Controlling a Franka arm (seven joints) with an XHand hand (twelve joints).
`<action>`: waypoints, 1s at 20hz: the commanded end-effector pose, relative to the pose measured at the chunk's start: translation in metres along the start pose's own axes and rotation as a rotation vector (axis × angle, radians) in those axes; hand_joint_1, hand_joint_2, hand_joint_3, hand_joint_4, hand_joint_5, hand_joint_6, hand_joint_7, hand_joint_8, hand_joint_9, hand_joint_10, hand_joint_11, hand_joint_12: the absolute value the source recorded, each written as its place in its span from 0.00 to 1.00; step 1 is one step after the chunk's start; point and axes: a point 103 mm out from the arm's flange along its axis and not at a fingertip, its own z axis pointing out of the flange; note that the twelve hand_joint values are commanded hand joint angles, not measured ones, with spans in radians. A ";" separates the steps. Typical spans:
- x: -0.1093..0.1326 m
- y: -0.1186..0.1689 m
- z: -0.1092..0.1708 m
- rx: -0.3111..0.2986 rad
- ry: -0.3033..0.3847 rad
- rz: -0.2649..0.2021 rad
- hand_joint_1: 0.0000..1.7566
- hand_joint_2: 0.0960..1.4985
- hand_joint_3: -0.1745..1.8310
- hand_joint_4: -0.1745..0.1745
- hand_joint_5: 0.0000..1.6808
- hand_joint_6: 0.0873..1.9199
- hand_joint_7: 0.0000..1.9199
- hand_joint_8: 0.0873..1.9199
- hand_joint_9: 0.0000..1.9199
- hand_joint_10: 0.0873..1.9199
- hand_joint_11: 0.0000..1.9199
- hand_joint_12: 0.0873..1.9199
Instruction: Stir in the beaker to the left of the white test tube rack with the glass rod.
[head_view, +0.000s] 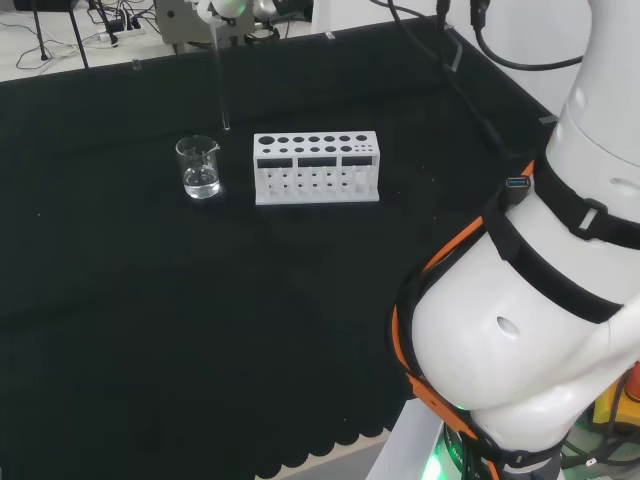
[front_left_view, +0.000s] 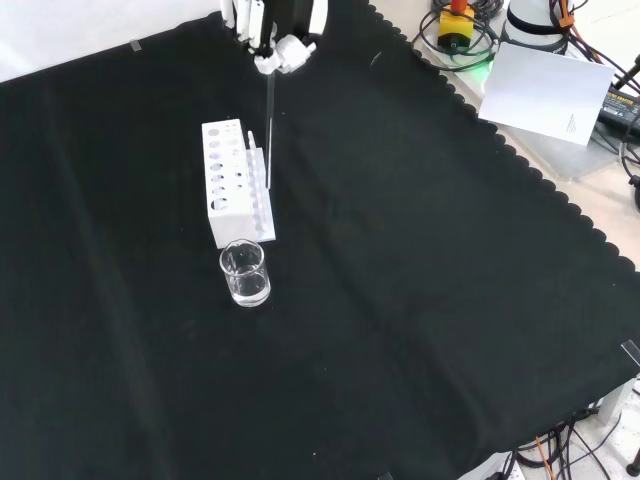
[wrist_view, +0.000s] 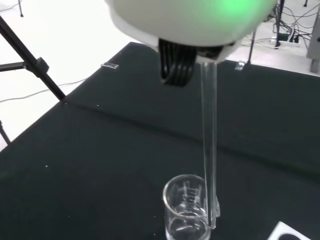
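Head view: the hand (head_view: 232, 8) hangs high, fingers curled round one glass rod (head_view: 221, 85), whose tip is above and just beside one beaker (head_view: 200, 167), not yet in it. Stirring remains.

Front view: one white test tube rack (front_left_view: 236, 181) stands below the hand.

Wrist view: the rod's tip lies beside the beaker's rim.
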 end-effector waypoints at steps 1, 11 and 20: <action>0.017 0.027 0.009 0.005 0.029 -0.063 0.76 0.32 0.54 0.00 0.77 0.22 0.66 0.54 0.91 0.32 0.77 0.49; 0.020 0.054 0.031 0.009 0.054 -0.147 0.76 0.31 0.54 0.00 0.77 0.22 0.67 0.53 0.91 0.32 0.77 0.49; 0.014 0.080 0.041 0.003 0.062 -0.176 0.76 0.31 0.54 0.00 0.77 0.22 0.67 0.53 0.91 0.32 0.78 0.49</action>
